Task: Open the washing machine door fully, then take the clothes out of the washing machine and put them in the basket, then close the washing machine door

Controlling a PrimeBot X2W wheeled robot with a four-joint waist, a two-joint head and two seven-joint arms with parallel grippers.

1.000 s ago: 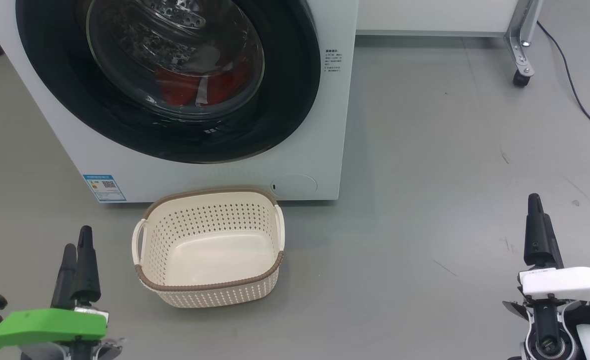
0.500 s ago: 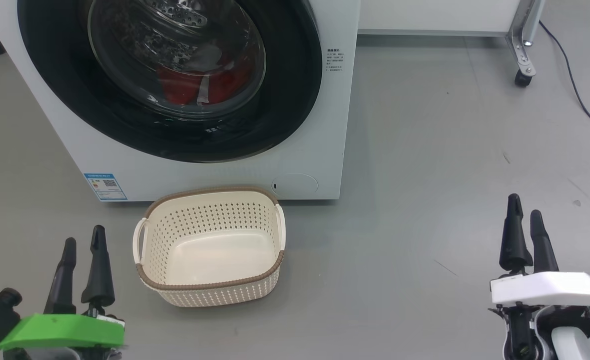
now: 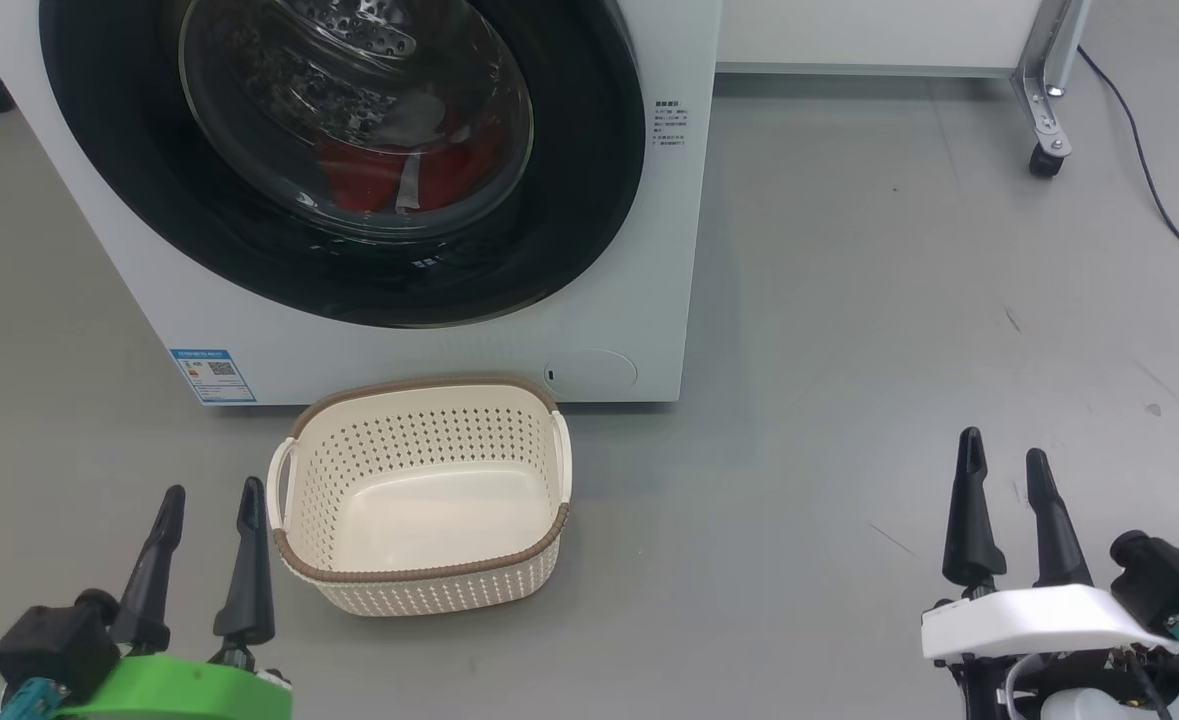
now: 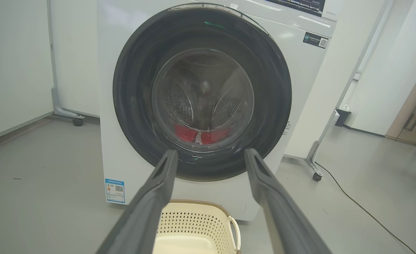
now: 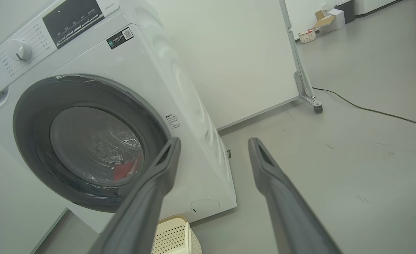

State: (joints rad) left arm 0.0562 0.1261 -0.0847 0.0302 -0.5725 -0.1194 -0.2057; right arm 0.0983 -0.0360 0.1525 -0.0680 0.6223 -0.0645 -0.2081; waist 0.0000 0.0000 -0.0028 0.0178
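Left tool (image 3: pixel 213 487), right tool (image 3: pixel 1001 444) wide, empty; I may knock the basket (image 3: pixel 419 576) reaching the shut washing machine door (image 3: pixel 589 200)

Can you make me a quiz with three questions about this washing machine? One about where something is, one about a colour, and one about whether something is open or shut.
1. Where is the basket?
A. on the floor in front of the washing machine
B. on top of the machine
C. inside the drum

2. What colour are most of the clothes inside?
A. blue
B. red
C. yellow

3. How is the washing machine door?
A. wide open
B. taken off
C. shut

Answers:
1 A: the basket sits on the grey floor just below the machine's front.
2 B: red cloth shows through the door's clear middle.
3 C: the door's black rim lies flat against the machine's front.
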